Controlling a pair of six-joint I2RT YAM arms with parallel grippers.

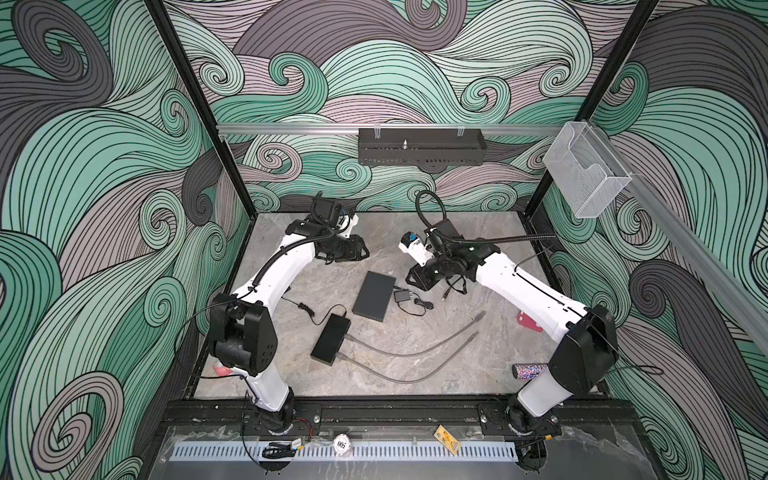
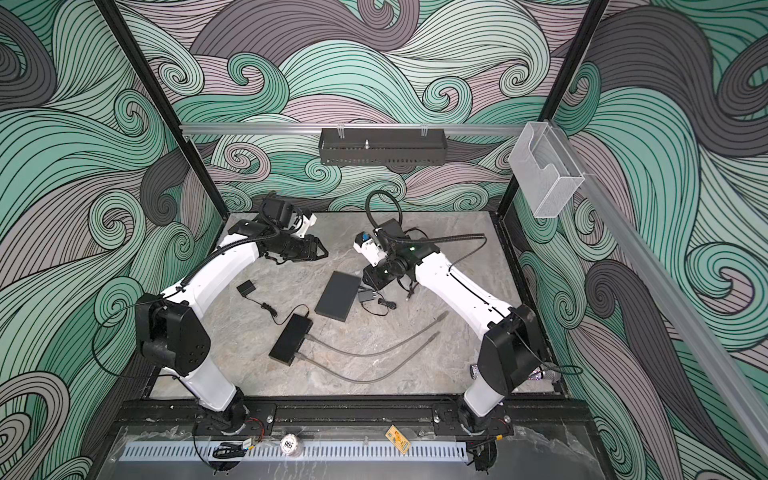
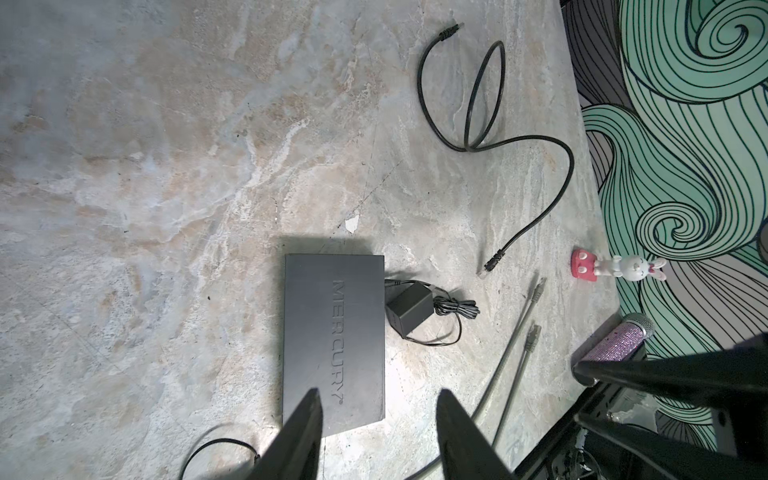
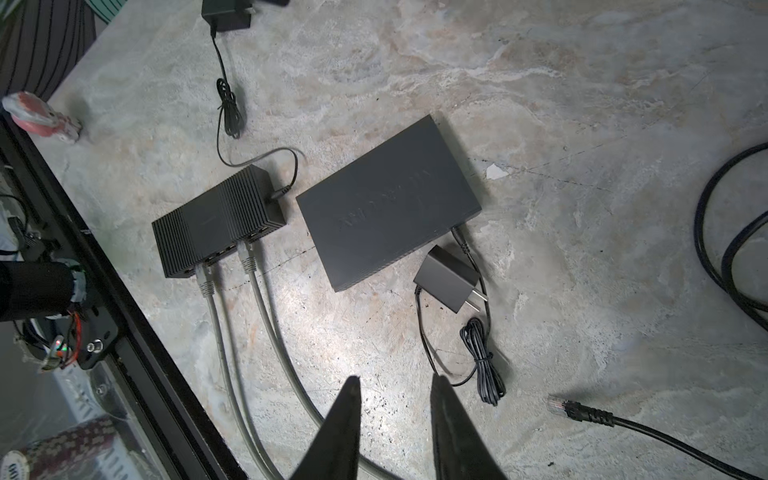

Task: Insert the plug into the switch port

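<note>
The left claw (image 3: 378,392) is partly open and holds nothing. The right claw (image 4: 395,378) has a small gap and holds nothing too. The switch (image 1: 374,295) lies flat near the middle of both top views. The plug (image 4: 559,406) on its black cable (image 4: 665,440) lies on the worktop (image 4: 582,104). In the top views it is right of the switch, not touching it.

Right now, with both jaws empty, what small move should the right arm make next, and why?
I would probably slide the right jaws sideways until they stand over the black cable's plug. That plug lies loose on the table just beside the parted, empty jaws, and neither arm holds anything yet.
</note>
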